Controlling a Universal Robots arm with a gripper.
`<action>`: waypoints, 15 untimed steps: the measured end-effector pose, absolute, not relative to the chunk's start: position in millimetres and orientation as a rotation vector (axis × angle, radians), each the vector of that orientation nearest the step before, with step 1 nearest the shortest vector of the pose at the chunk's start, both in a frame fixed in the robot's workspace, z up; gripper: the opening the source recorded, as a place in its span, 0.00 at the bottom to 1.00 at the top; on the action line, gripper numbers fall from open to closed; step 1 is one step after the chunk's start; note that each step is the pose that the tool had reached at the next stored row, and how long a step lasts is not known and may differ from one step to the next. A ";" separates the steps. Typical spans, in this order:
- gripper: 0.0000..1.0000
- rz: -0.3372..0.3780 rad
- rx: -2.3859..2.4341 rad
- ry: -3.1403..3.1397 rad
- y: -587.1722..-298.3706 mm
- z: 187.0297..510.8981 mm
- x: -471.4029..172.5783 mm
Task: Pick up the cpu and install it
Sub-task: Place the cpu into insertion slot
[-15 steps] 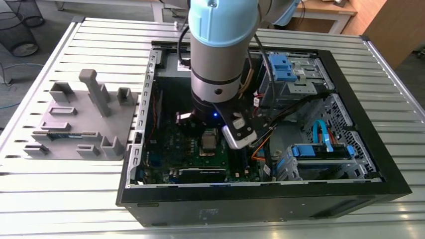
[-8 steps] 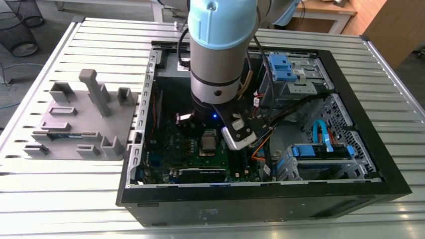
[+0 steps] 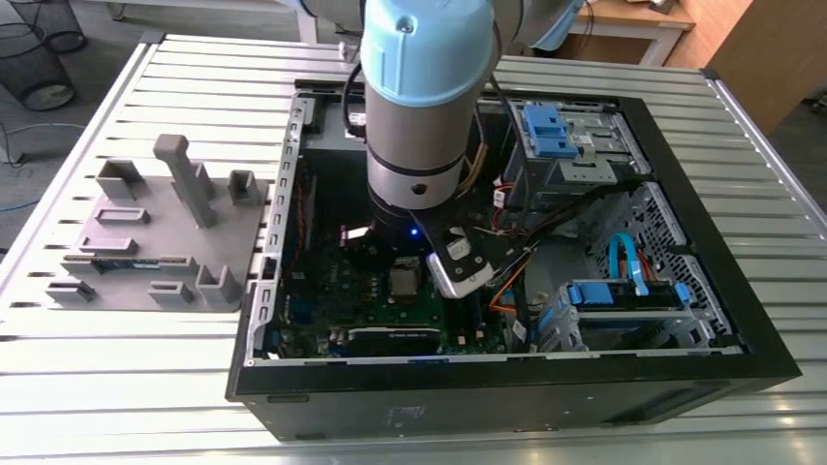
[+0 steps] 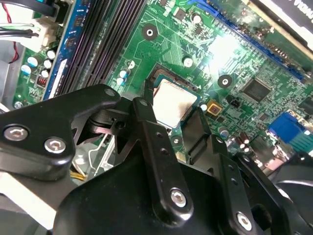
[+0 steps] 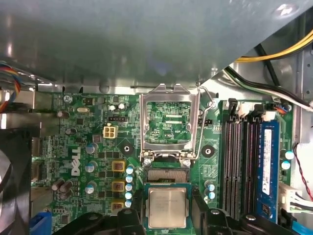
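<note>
Small flat silver-topped square cpu is held just above green motherboard socket; black gripper jaws parted astride it, gripping it; light, stiff, fragile; grasp opposite edges.

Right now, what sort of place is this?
Likely a robotics lab or workshop bench: an open PC case on a slatted metal table, a grey tray beside it, the arm above the cpu.
</note>
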State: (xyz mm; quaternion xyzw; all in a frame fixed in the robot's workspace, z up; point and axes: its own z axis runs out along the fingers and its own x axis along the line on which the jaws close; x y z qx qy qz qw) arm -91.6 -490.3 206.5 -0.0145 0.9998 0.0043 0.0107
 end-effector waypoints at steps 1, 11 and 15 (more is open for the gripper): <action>0.47 0.013 -0.045 3.120 -490.6 205.4 -91.6; 0.47 0.013 -0.045 3.120 -490.7 198.3 -87.5; 0.47 0.013 -0.045 3.120 -490.7 198.0 -87.3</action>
